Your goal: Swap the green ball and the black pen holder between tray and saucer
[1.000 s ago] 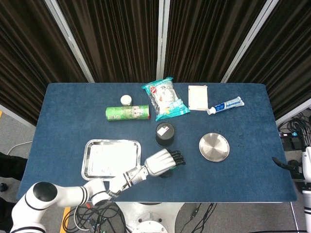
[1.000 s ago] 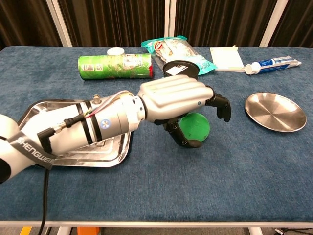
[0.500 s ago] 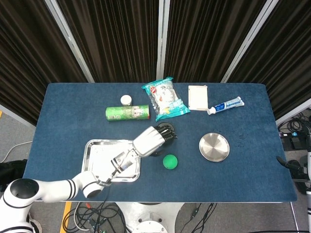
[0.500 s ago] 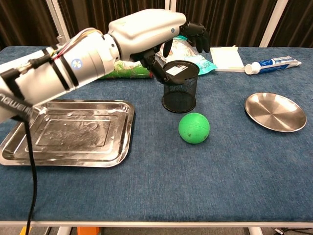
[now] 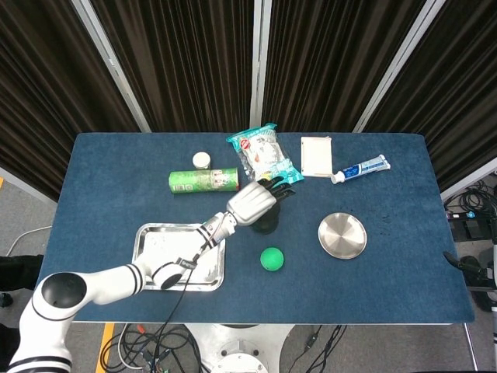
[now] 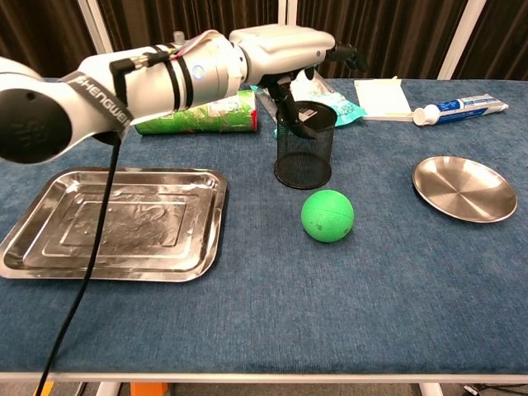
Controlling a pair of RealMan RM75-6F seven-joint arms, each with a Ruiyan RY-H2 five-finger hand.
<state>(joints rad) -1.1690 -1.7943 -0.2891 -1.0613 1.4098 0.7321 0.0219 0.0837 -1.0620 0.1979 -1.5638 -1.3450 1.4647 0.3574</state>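
The green ball [image 6: 327, 215] [image 5: 271, 259] lies on the blue cloth between the tray and the saucer, free of both hands. Just behind it the black mesh pen holder [image 6: 305, 153] [image 5: 269, 225] stands upright on the cloth. My left hand [image 6: 285, 48] [image 5: 256, 200] hovers over the holder's rim with its fingers [image 6: 345, 54] spread past the far side and its thumb dipping at the near rim; no firm hold shows. The steel tray [image 6: 49, 239] [image 5: 151, 233] and the round saucer [image 6: 464, 188] [image 5: 342, 235] hold nothing. Only a dark tip of my right hand [image 5: 463, 266] shows, off the table's right edge.
Behind the holder lie a green can [image 6: 194, 113], a snack bag [image 5: 264, 158], a white lid [image 5: 201, 160], a white card [image 6: 381, 97] and a toothpaste tube [image 6: 459, 107]. My left forearm [image 6: 157, 74] stretches across above the tray's far side.
My left hand has let go of the green ball, risen and swung back over the pen holder. The ball stays where it was on the cloth.
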